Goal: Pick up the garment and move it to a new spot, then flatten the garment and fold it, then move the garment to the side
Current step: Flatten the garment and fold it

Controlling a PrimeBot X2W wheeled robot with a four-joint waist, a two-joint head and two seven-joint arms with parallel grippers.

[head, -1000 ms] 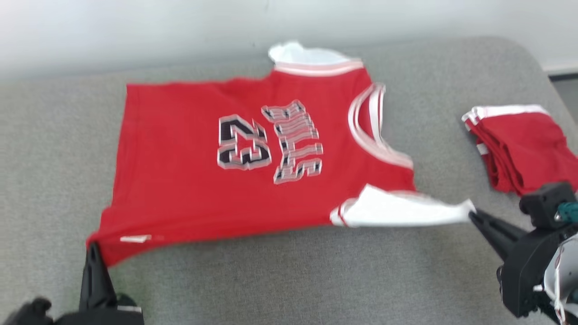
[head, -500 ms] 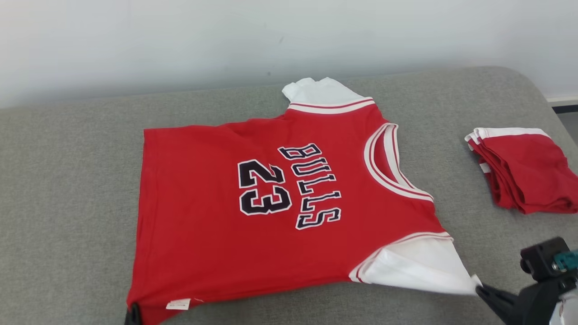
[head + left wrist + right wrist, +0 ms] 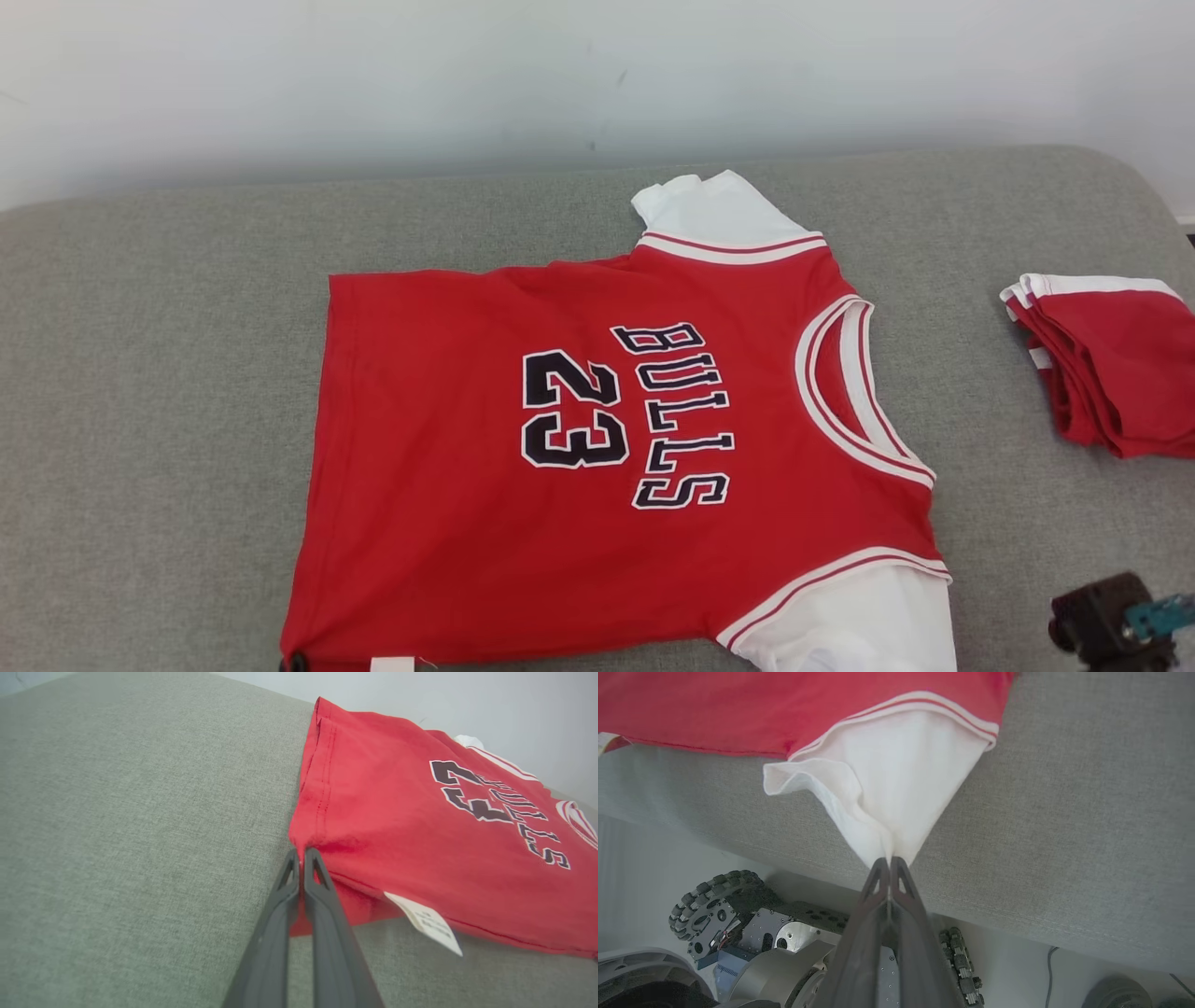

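The garment (image 3: 439,532) is a red jersey with white sleeves and "BULLS 23" on it. It lies spread on the grey padded surface (image 3: 159,373) with its near edge held up, neck to the right. My left gripper (image 3: 301,856) is shut on the jersey's (image 3: 397,812) near hem corner, beside a white label (image 3: 427,921). Its tip (image 3: 297,663) just shows at the bottom edge of the head view. My right gripper (image 3: 889,861) is shut on the tip of the near white sleeve (image 3: 896,774), pulling it to a point over the surface's front edge.
A second red garment (image 3: 1111,364) lies folded at the right edge of the surface. A pale wall (image 3: 373,84) runs behind. Below the front edge, my wheeled base (image 3: 714,905) shows in the right wrist view. Bare grey surface lies left of the jersey.
The head camera has moved, so the whole picture has shifted down and to the right. The jersey, earlier stretched with its near edge lifted, still has that edge held up. Both grippers keep their hold.
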